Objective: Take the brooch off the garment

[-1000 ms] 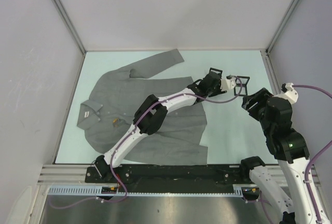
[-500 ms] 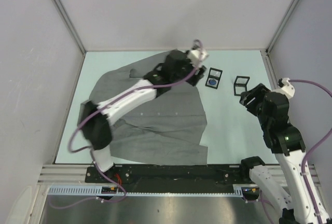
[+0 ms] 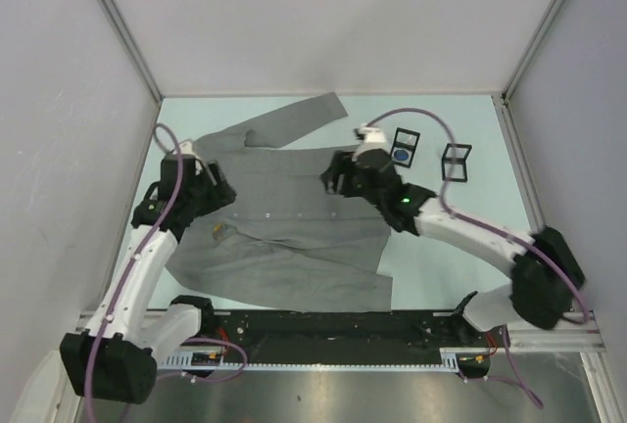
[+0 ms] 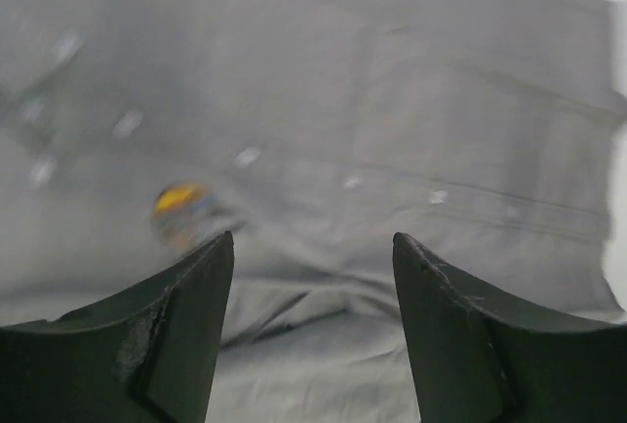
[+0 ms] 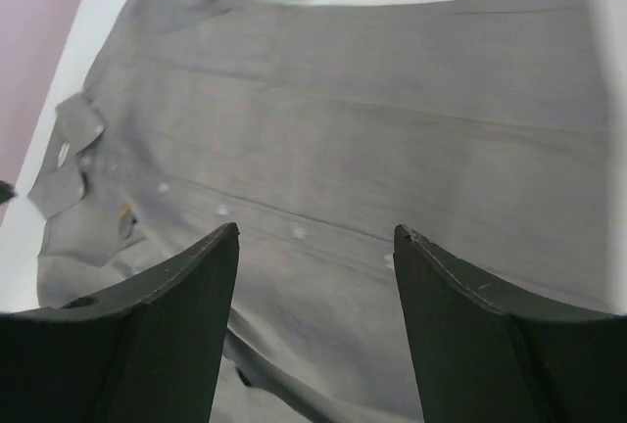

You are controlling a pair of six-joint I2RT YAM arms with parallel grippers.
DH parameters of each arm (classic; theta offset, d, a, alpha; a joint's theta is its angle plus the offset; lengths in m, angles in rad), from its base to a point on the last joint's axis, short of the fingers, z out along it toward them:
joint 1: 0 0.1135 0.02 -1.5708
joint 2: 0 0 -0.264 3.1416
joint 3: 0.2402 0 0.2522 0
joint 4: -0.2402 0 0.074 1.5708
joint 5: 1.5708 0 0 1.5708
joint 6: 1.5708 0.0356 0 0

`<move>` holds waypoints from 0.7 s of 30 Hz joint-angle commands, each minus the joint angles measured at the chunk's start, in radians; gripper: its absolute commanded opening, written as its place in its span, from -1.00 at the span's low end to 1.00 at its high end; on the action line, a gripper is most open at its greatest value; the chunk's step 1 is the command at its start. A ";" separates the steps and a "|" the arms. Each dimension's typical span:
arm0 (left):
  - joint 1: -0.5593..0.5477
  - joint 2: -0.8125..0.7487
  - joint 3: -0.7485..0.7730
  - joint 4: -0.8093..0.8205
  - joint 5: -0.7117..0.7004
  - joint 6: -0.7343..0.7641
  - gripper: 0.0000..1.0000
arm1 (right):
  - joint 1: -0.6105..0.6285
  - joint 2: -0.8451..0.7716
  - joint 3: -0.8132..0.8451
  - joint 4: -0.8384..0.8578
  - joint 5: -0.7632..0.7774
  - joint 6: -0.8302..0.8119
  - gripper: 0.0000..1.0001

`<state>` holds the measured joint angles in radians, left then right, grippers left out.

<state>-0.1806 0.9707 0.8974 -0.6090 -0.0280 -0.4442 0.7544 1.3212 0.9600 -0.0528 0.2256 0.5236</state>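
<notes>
Grey jacket (image 3: pixel 294 227) lies flat on the table (image 3: pixel 441 237), collar at 9 o'clock. Brooch (image 4: pixel 181 210) sits on the jacket front beside the collar. Left gripper (image 4: pixel 313 242) hangs near the brooch, jaws wide, empty. Right gripper (image 5: pixel 315 232) hangs over the jacket's 2 o'clock area, wide, empty.

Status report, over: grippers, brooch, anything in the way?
Left gripper open over garment. Right gripper open, empty. Brooch on garment near collar, untouched. Nothing covers it.
</notes>
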 commanded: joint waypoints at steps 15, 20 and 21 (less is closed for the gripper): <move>0.394 0.108 -0.275 0.052 0.078 -0.177 -0.10 | 0.298 0.791 0.350 0.746 -0.342 0.176 -0.50; 0.302 0.143 -0.258 0.072 -0.042 -0.166 -0.05 | 0.301 0.901 0.420 0.755 -0.425 0.236 -0.63; 0.264 0.173 -0.230 0.068 -0.067 -0.160 -0.05 | 0.301 0.920 0.430 0.757 -0.427 0.242 -0.63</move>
<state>0.1593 1.0931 0.6212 -0.5823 0.0189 -0.6300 1.0580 2.1807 1.3113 0.6220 -0.1280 0.7036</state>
